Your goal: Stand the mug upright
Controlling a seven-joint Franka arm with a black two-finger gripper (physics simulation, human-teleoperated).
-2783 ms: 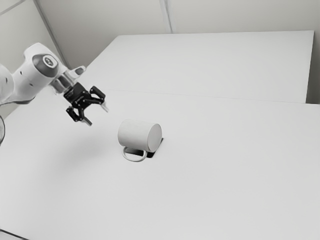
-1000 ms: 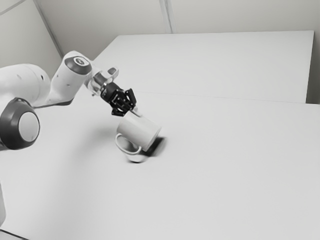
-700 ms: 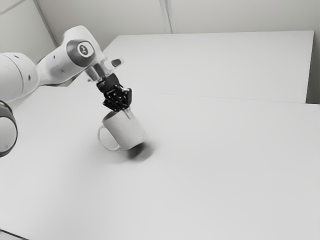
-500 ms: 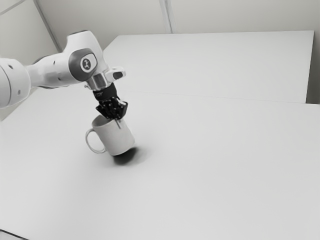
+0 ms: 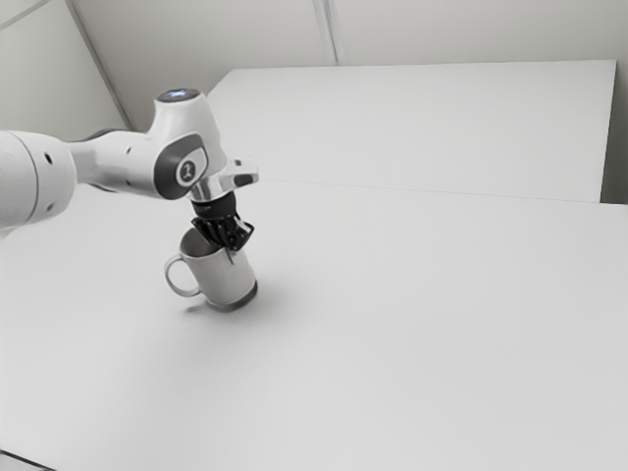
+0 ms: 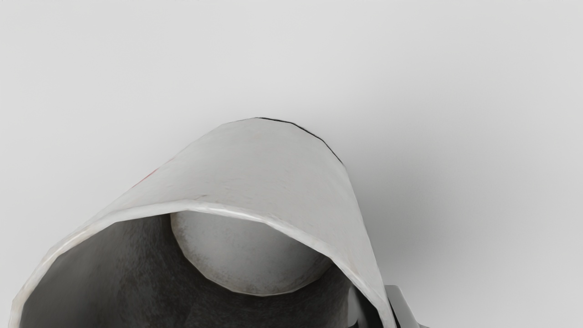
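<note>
My gripper [image 5: 230,245] points down at the rim of the white mug [image 5: 224,276], on the side away from its handle, and is shut on the mug's wall. The mug stands nearly upright, slightly tilted, its mouth upward and its handle toward the exterior view's left. Its base is at or just above the table; contact cannot be told. In the wrist view the mug [image 6: 273,168] shows its open mouth and inner floor, and my gripper [image 6: 380,305] has one finger inside the wall and one outside.
The white table [image 5: 422,324] extends around the mug. A second white surface [image 5: 422,123] lies behind it, with a pale wall beyond. A dark cable [image 5: 27,460] shows at the exterior view's lower left corner.
The mug lay on its side; my gripper closed on its rim, tipped it toward upright and carried it toward the exterior view's left. Over the last half second it became more upright and lower.
</note>
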